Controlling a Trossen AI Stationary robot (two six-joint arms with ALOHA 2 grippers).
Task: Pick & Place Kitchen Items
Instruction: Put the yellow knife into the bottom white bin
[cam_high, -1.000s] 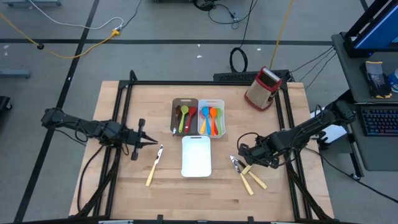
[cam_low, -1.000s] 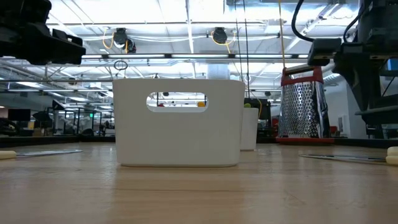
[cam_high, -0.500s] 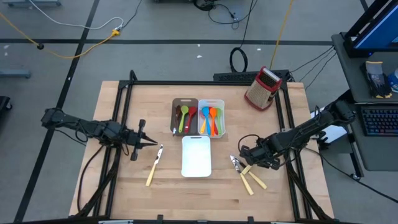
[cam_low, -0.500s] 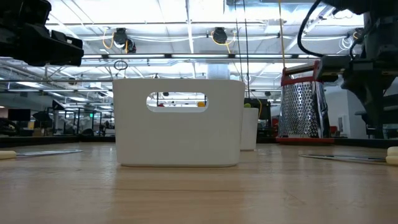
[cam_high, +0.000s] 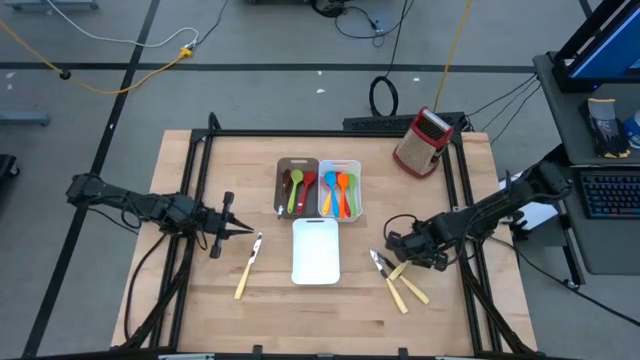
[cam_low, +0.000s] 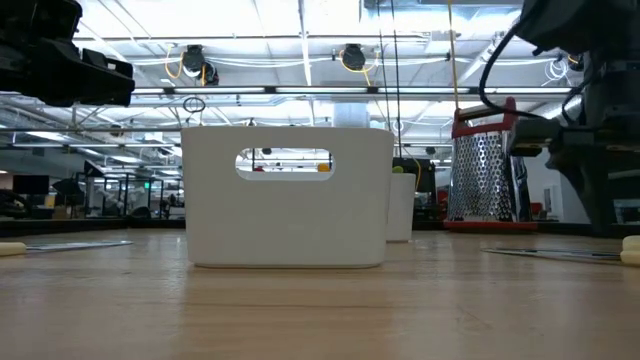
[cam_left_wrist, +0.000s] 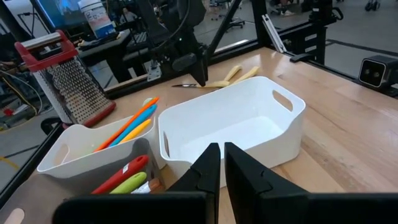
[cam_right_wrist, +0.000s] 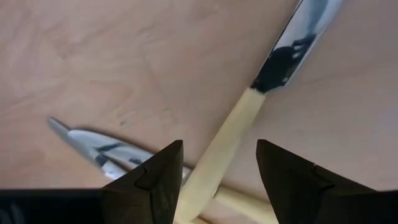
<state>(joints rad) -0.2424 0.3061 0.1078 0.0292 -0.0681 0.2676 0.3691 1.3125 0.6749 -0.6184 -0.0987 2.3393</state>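
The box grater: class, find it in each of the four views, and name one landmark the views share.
High view: box grater at the table's far right corner.
Low view: right of the empty white bin, standing upright.
Left wrist view: upper left, beyond the spoon bin.
Right wrist view: not in it.
Shared landmark: the empty white bin.

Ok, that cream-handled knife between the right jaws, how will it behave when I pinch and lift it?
The knife is probably stiff and light: a thin metal blade on a slim handle. Its handle lies raised off the wood, but the right gripper, jaws open astride the handle, may find it slippery. It crosses another knife, which may shift.
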